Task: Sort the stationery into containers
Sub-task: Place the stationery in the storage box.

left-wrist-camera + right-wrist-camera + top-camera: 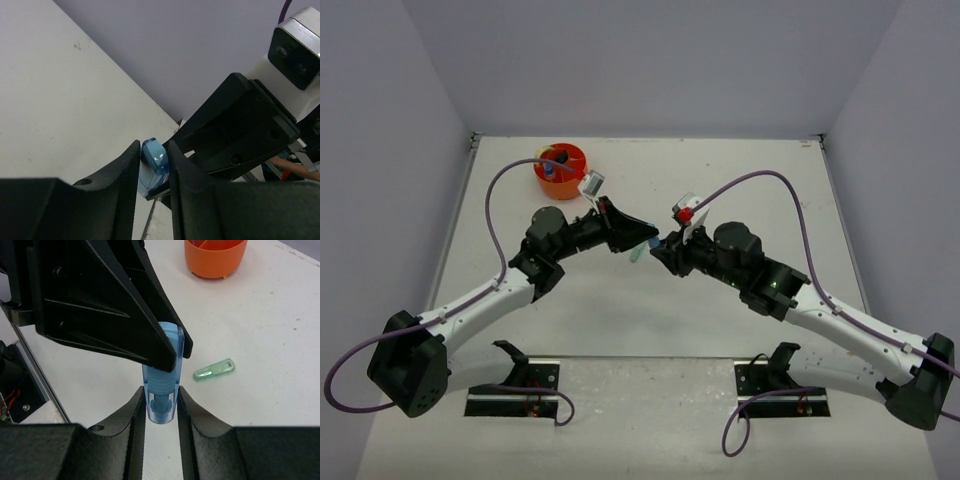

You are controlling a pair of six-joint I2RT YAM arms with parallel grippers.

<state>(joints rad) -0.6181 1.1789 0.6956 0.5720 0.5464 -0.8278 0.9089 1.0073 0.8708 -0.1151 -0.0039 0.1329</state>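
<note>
Mid-frame in the top view, the left gripper (645,238) and right gripper (161,396) each clamp narrowly on opposite ends of one blue piece (161,382). A mint piece (214,370) lies beside it; the orange organiser (563,176) stands upper left.

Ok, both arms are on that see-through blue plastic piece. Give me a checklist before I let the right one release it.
1. Left gripper shut on the translucent blue plastic piece: ok, its fingers press both sides.
2. Right gripper shut on the piece's other end: ok, so both arms hold it.
3. Piece off the white table: ok, it looks lifted.
4. Way to the round orange plastic organiser: ok, bare table lies between.
5. Free compartment for it: cannot tell, the dividers barely show.
6. Small mint-green plastic piece out of the way: ok, it lies on the table apart from both grippers.
</note>
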